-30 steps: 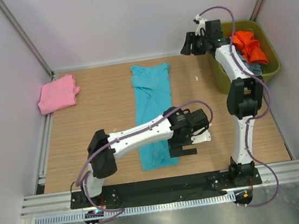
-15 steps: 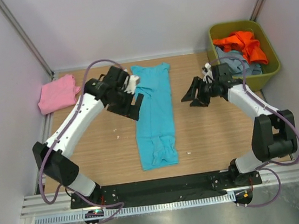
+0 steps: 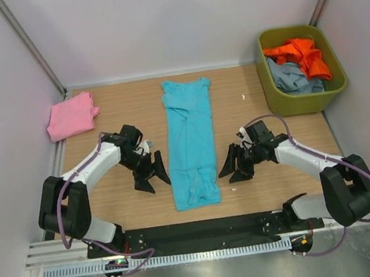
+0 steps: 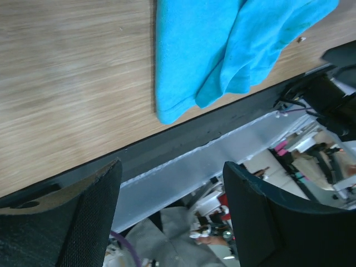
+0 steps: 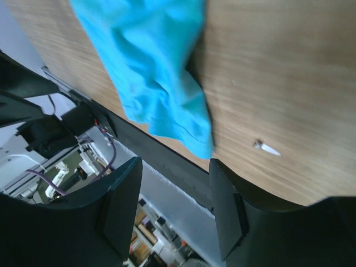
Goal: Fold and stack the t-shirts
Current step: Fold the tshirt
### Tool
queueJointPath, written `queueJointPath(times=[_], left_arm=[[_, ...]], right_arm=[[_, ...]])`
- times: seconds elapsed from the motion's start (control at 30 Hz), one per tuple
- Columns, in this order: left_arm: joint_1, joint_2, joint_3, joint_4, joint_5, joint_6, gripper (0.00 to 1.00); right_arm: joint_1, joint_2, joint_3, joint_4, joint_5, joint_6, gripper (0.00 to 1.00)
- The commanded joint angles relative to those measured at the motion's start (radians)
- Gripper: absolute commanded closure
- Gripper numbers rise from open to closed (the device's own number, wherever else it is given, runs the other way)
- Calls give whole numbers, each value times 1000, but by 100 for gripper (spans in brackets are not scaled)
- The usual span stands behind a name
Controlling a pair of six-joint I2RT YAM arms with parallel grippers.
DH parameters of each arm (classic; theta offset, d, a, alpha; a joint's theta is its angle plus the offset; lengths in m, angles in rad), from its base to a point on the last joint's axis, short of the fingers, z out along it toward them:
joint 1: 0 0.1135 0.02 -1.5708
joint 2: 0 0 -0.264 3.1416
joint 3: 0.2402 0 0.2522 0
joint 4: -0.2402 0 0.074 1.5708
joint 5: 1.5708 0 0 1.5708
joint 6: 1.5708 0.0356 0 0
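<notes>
A turquoise t-shirt (image 3: 191, 138) lies folded into a long strip down the middle of the table; its near end shows in the left wrist view (image 4: 222, 50) and the right wrist view (image 5: 156, 72). A folded pink t-shirt (image 3: 71, 116) lies at the far left. An orange t-shirt (image 3: 303, 54) and a grey-blue one (image 3: 291, 78) sit in the olive-green bin (image 3: 305, 101). My left gripper (image 3: 151, 178) is open and empty just left of the strip's near end. My right gripper (image 3: 234, 168) is open and empty just right of it.
The bin stands at the far right corner. A small white scrap (image 3: 243, 96) lies on the wood near the bin, and another (image 5: 267, 148) near the right gripper. A black rail (image 3: 197, 233) runs along the table's near edge.
Both arms have swung down toward the near end of the turquoise strip, one on each side. The shirts have not moved.
</notes>
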Motion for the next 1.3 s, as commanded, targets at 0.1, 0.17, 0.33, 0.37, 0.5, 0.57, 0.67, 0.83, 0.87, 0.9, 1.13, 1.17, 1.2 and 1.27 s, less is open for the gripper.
queueJointPath(times=[0.1, 0.17, 0.33, 0.37, 0.5, 0.57, 0.67, 0.83, 0.87, 0.9, 1.13, 1.17, 1.2, 1.27], left_arm=[[2, 23, -129, 248, 134, -209, 26], [2, 30, -160, 286, 125, -231, 27], [-1, 49, -194, 309, 105, -260, 29], [-1, 50, -197, 316, 103, -265, 32], [-7, 90, -215, 332, 90, -288, 34], [-27, 105, -218, 349, 80, -303, 36], [-82, 128, -221, 382, 62, -332, 36], [-151, 156, -235, 426, 21, -386, 36], [-155, 161, -237, 426, 16, -392, 37], [-160, 165, -240, 426, 8, -392, 37], [-182, 191, -250, 420, -54, -412, 39], [-189, 196, -260, 426, -61, -421, 39], [-207, 200, -266, 450, -64, -434, 40], [-231, 207, -273, 478, -79, -467, 42]], right_arm=[[33, 39, -124, 79, -35, 107, 43], [49, 48, -128, 87, -31, 119, 43], [96, 65, -151, 136, -20, 155, 45], [98, 72, -154, 151, -17, 159, 45], [127, 85, -154, 156, -17, 165, 46], [139, 96, -154, 150, -11, 162, 46], [159, 122, -157, 164, 3, 168, 46], [188, 162, -157, 196, 26, 185, 48], [191, 165, -162, 201, 32, 188, 49], [191, 172, -165, 210, 32, 190, 49], [201, 201, -171, 247, 61, 198, 52], [202, 204, -168, 247, 65, 196, 52], [204, 208, -170, 250, 69, 198, 52], [204, 214, -165, 250, 78, 193, 52]])
